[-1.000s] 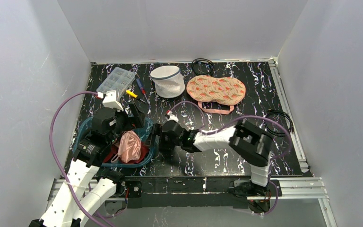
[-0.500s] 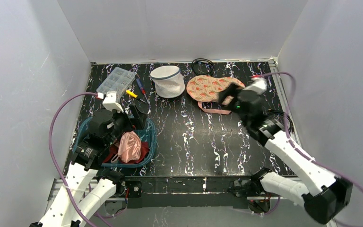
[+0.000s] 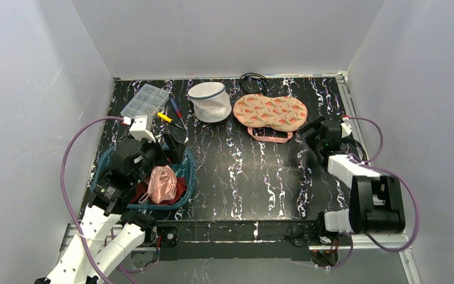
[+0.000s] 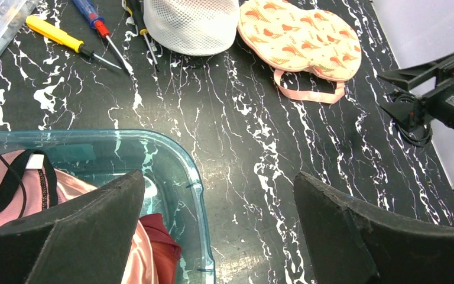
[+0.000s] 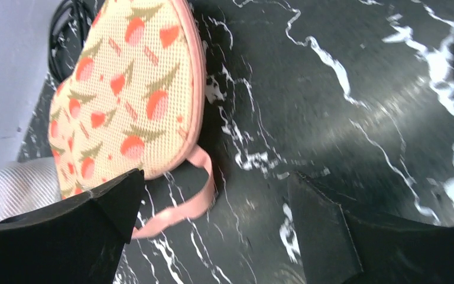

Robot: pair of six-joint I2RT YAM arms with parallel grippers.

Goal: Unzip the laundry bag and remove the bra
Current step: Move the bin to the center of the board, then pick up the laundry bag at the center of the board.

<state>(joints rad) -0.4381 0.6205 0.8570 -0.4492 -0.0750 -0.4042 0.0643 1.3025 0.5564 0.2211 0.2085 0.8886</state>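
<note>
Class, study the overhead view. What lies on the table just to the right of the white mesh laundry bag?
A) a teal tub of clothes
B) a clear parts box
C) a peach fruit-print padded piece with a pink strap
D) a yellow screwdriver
C: the fruit-print padded piece lies close beside the laundry bag, on its right.

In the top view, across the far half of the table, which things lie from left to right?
Clear parts box → screwdrivers → laundry bag → pink patterned fabric piece → right gripper.
</note>
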